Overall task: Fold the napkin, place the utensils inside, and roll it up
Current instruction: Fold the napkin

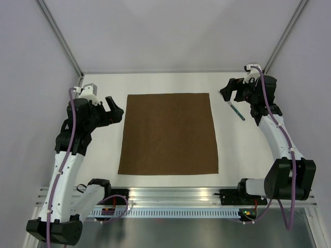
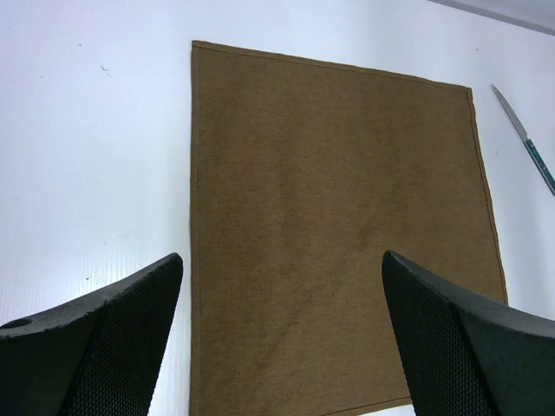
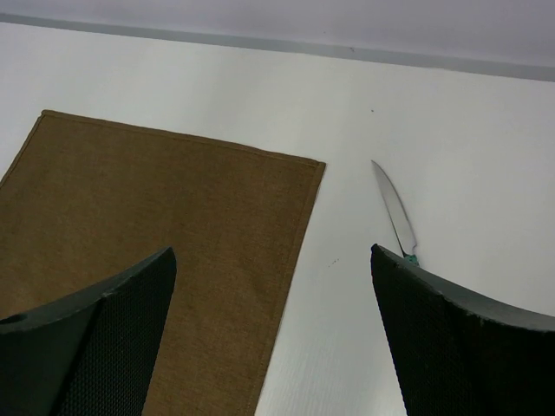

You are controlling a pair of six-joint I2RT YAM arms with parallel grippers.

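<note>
Brown matte cloth, spread flat and unfolded at the centre of the white table (image 1: 103,155): the napkin (image 1: 168,134), a single layer with straight edges and square corners.

From above, knife (image 1: 238,111) at about 2 o'clock from the napkin's middle. Lying on bare table just beside the right edge of the cloth, apart from it. Pale blade end toward 11 o'clock, teal handle toward 5 o'clock.

Left gripper (image 1: 116,111) at about 10 o'clock from the napkin's middle, just off the left edge near the far left corner. Fingers (image 2: 113,338) spread wide, nothing held, nothing between them but cloth and table below. In the left wrist view, napkin filling the middle, its left edge running down just inside the left finger, and the knife small at 2 o'clock, beyond the cloth's far corner.

Right gripper (image 1: 227,93) at about 1 o'clock from the napkin's middle, past the far right corner, high above the blade end of the knife. Fingers (image 3: 468,338) likewise wide apart, gripping nothing. In the right wrist view, blade bare on the table at 3 o'clock, handle slipping out of sight behind the right-hand finger. Contact between finger and knife: none.
</note>
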